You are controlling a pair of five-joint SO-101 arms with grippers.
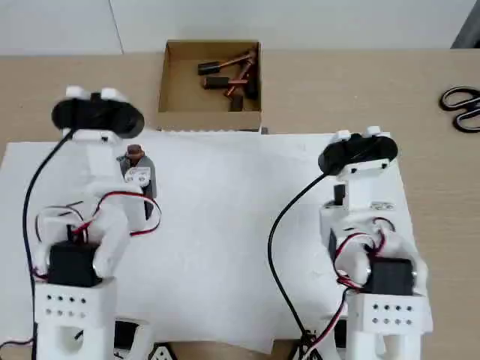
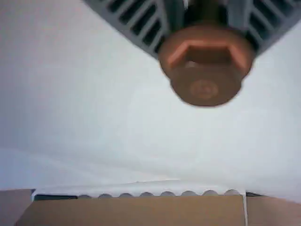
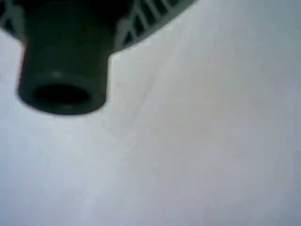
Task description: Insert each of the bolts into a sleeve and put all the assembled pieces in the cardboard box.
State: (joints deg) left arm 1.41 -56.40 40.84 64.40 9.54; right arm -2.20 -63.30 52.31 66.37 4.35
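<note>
**A:** Copper-brown bolt (image 2: 204,66), clamped in the left hand (image 1: 139,174) with its head sticking out. It hangs over the white paper (image 1: 217,247) and is not yet in a sleeve.

**B:** And the box (image 1: 180,82)?

**A:** It's at the far side of the surface (image 1: 337,82), just beyond the paper. Several assembled pieces (image 1: 229,75) lie in it already, but I can't count them with certainty.

**B:** Further right?

**A:** The right hand (image 1: 339,196) is closed round a black sleeve (image 3: 63,61). The sleeve's open end is showing, and it's well apart from the bolt.

**B:** So how far along are we?

**A:** Late, I'd judge. This looks like the last pair, with the rest boxed. What's left is to bring the two together, push the bolt into the sleeve, then drop that piece in the box.

**B:** Anything past that?

**A:** Scissors (image 1: 461,109) at the right edge, out of the way.
</note>
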